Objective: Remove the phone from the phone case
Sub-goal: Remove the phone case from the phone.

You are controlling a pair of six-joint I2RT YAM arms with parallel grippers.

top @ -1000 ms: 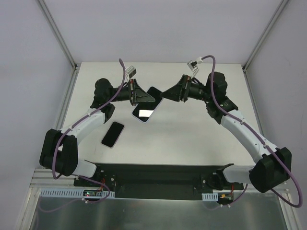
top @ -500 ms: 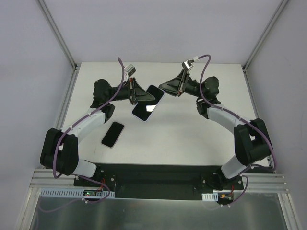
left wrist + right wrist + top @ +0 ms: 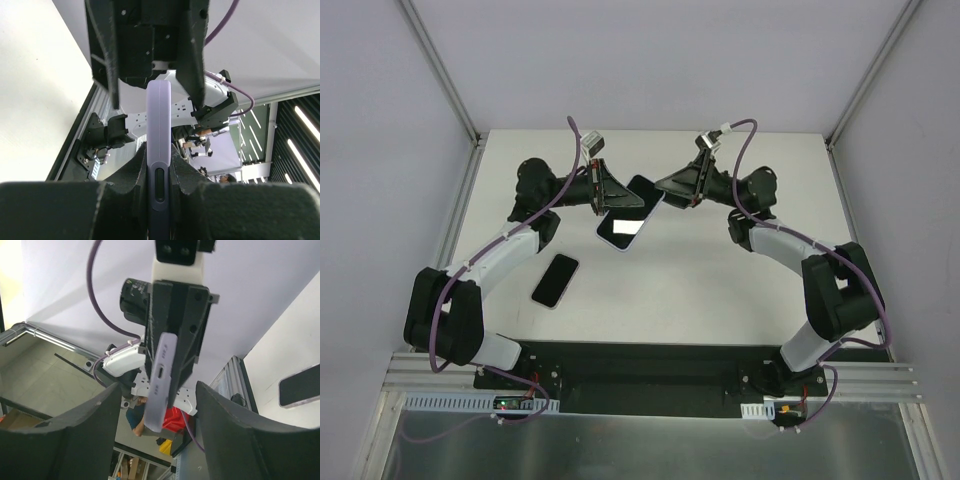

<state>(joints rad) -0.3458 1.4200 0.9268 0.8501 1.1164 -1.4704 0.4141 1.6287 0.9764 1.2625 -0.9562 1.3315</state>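
Note:
A phone in a lavender case [image 3: 623, 228] hangs tilted above the table's back middle, its screen facing up. My left gripper [image 3: 618, 203] is shut on its upper part. In the left wrist view the case [image 3: 159, 115] stands edge-on, clamped between both pads [image 3: 131, 172]. My right gripper [image 3: 666, 186] is open at the case's top end, facing the left gripper. In the right wrist view the case's port end [image 3: 162, 365] sits between the spread fingers [image 3: 220, 415] without touching either.
A second dark phone [image 3: 555, 280] lies flat on the white table at the left front, under my left forearm. It also shows at the right edge of the right wrist view [image 3: 300, 385]. Cage posts stand at the back corners.
My right arm has folded in, its elbow swinging toward the centre. Its gripper is still open around the case's top end. My left gripper keeps its hold.

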